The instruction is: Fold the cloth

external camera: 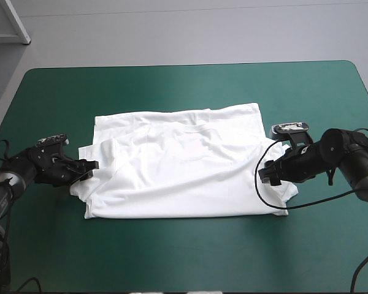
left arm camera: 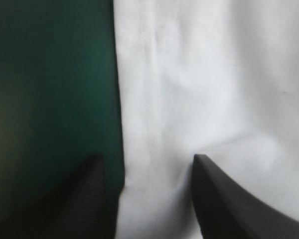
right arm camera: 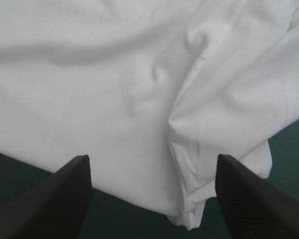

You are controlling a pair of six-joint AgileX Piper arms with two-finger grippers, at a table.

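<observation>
The white T-shirt lies spread across the middle of the teal-green table, partly folded, with its collar toward the far side. My left gripper sits low at the shirt's left edge. It is open, and the hemmed edge of the T-shirt runs between its black fingers. My right gripper is at the shirt's right edge, open wide. A bunched fold of the T-shirt lies just ahead of it, between its fingers.
Bare teal-green cover surrounds the shirt on all sides, with wide room at the front and back. A white frame leg stands beyond the table's far left corner.
</observation>
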